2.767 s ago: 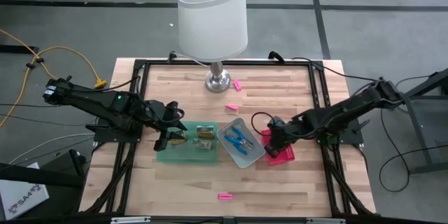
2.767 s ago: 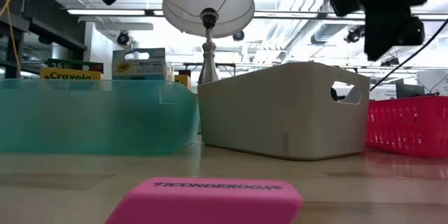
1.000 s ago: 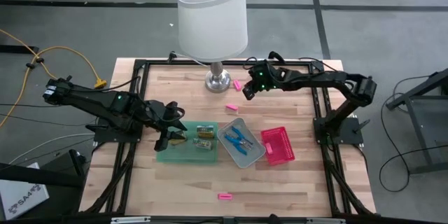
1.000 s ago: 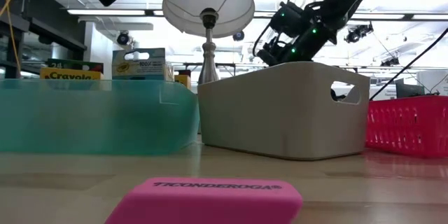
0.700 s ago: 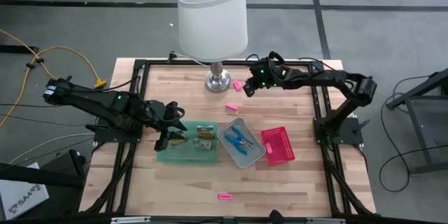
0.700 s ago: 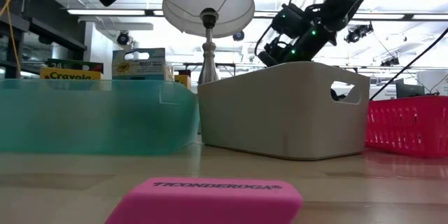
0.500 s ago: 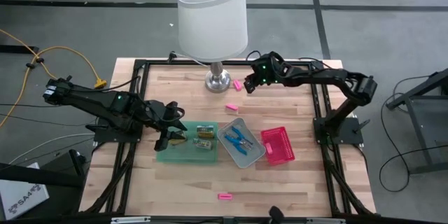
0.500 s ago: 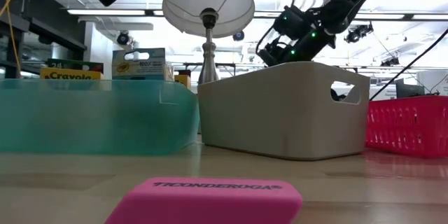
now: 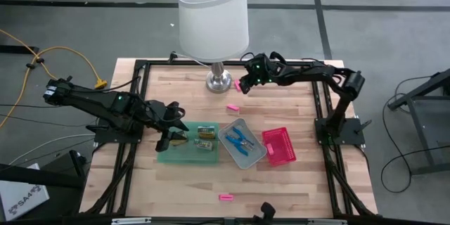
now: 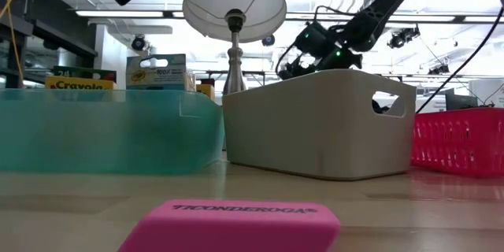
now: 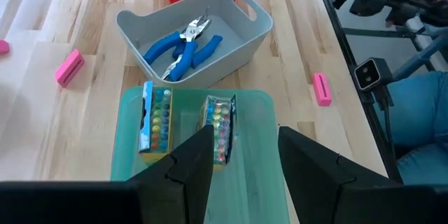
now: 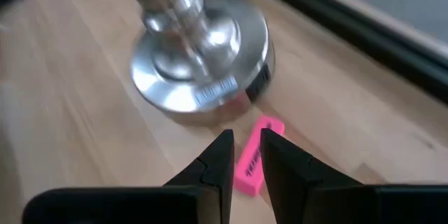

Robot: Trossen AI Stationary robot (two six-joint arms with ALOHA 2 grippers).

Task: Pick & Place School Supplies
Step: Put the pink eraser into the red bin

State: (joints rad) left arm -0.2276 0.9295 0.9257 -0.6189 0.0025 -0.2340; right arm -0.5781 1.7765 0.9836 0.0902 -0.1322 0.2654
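My right gripper [image 9: 244,84] [image 12: 245,143] hovers over a pink eraser [image 12: 253,159] that lies flat on the table beside the lamp's metal base [image 12: 199,77]. Its fingers are open by a narrow gap and hold nothing. My left gripper [image 9: 169,135] [image 11: 241,147] is open and empty above the green tray [image 11: 259,175]. Three small packs [image 11: 155,119] [image 11: 220,127] lie in that tray. Blue-handled pliers [image 11: 180,45] lie in the grey tray [image 9: 252,156]. Two more pink erasers [image 9: 232,107] [image 9: 225,197] lie on the table.
The white-shaded lamp [image 9: 213,14] stands at the far middle, close to my right gripper. A pink basket [image 9: 278,145] stands to the right of the grey tray. A dark frame [image 9: 320,98] runs around the table's edges.
My right gripper has gone toward the table's far edge and down, closer to the lamp's base and the pink eraser beside it.
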